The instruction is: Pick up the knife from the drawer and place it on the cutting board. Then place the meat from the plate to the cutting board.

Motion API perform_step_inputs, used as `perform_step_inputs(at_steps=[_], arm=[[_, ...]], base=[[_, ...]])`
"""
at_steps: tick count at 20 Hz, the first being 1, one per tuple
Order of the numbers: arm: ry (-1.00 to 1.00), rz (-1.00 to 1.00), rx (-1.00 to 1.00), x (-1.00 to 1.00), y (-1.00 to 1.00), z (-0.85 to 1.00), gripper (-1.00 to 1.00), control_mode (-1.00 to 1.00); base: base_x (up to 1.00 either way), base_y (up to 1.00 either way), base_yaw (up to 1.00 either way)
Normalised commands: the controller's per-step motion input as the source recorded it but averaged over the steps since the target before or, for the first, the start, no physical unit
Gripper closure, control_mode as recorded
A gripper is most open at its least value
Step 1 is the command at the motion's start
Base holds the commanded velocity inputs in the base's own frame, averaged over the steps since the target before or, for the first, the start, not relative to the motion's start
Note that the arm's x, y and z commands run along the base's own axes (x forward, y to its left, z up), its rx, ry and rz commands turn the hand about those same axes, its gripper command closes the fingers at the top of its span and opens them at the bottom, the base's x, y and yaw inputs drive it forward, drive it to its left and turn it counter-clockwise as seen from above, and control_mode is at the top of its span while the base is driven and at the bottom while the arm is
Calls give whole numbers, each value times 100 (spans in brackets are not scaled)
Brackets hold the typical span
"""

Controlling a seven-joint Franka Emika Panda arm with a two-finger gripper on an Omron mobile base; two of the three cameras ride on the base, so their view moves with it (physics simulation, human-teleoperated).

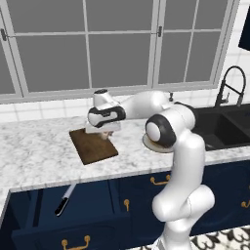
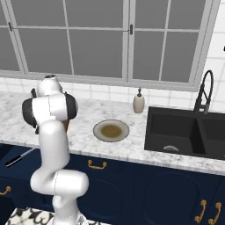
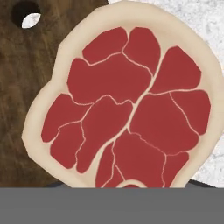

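Note:
The meat (image 3: 127, 105), red with a pale rim, sits very close under the hand and hides the fingertips. It hangs over the right edge of the dark-brown cutting board (image 3: 26, 78), near the board's small hole (image 3: 28, 17). From the left base view my gripper (image 1: 106, 133) is low over the cutting board (image 1: 93, 145), shut on the meat (image 1: 106, 135). The plate (image 2: 110, 131) lies bare on the counter. The black-handled knife (image 1: 64, 199) lies in the open navy drawer (image 1: 44, 215), also seen as the knife (image 2: 17, 158) at the left.
A black sink (image 2: 189, 129) with a dark faucet (image 2: 203, 92) is set into the counter on the right, a soap bottle (image 2: 139, 102) beside it. White marble counter (image 1: 34, 146) surrounds the board. My own arm (image 1: 171, 132) stretches out to the left of the plate.

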Motion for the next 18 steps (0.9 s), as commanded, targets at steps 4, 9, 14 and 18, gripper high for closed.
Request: perform_step_inputs(at_steps=[4, 9, 14, 18], arm=[[0, 0, -9, 24, 16, -51, 100, -100], [2, 0, -2, 25, 2, -48, 100, -100], [6, 0, 0, 31, 0, -35, 100, -100], [3, 0, 0, 28, 0, -30, -100, -100]], base=[[0, 0, 0], [0, 0, 0], [0, 0, 0], [0, 0, 0]])
